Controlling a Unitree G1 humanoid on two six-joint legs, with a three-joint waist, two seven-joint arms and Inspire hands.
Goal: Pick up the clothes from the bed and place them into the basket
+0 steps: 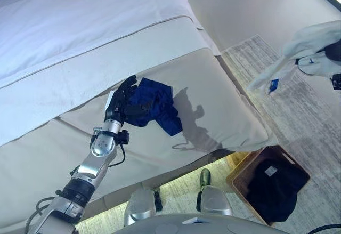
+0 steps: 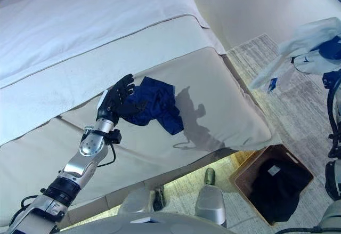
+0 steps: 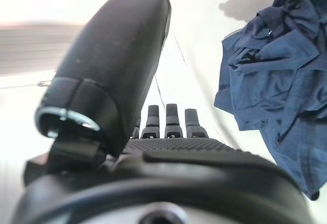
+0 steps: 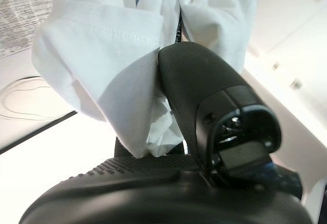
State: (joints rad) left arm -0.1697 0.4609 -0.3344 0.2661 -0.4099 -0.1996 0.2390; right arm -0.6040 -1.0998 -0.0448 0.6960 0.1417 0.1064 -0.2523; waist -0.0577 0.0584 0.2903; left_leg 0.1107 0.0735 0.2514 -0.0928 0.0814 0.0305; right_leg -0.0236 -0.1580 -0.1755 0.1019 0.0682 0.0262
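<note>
A crumpled dark blue garment [image 1: 160,106] lies on the beige foot of the bed [image 1: 224,101]. My left hand [image 1: 121,102] is raised at its left edge with fingers straight and open; in the left wrist view the blue garment [image 3: 276,81] lies beside the fingers [image 3: 172,117], not gripped. My right hand [image 1: 335,51] is raised at the far right, above the rug. It is shut on a white garment [image 1: 309,42] that hangs from it. In the right wrist view the thumb [image 4: 204,91] pinches the white cloth [image 4: 102,55]. The brown basket [image 1: 238,176] stands on the floor at the bed's corner.
Dark clothing [image 1: 274,188] lies in the basket. A white duvet [image 1: 80,21] covers the bed's far part. A grey patterned rug [image 1: 298,111] lies to the right of the bed, under the raised right hand.
</note>
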